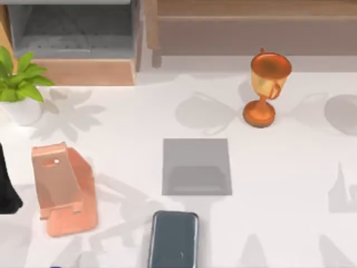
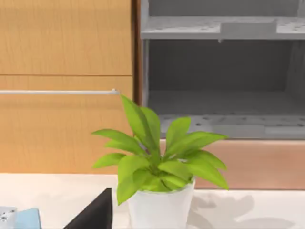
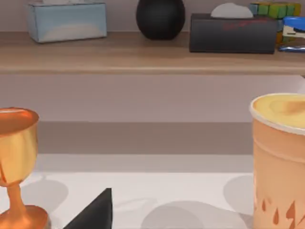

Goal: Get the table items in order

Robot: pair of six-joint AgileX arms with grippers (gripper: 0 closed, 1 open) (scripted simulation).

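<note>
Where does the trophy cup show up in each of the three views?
Top view: the trophy cup stands upright toward the far right of the table, beyond the grey pad.
Left wrist view: not in this picture; it looks at the potted plant.
Right wrist view: the trophy cup stands at the picture's edge, partly cut off.
Shared landmark: the white table, seen under the cup from above and from the right wrist.

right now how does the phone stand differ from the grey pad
The phone stand is salmon-pink and raised, with a sloped back and a lip; the grey pad is flat and square. The stand sits near the table's left side, the pad at centre. Both rest on the white table.
</note>
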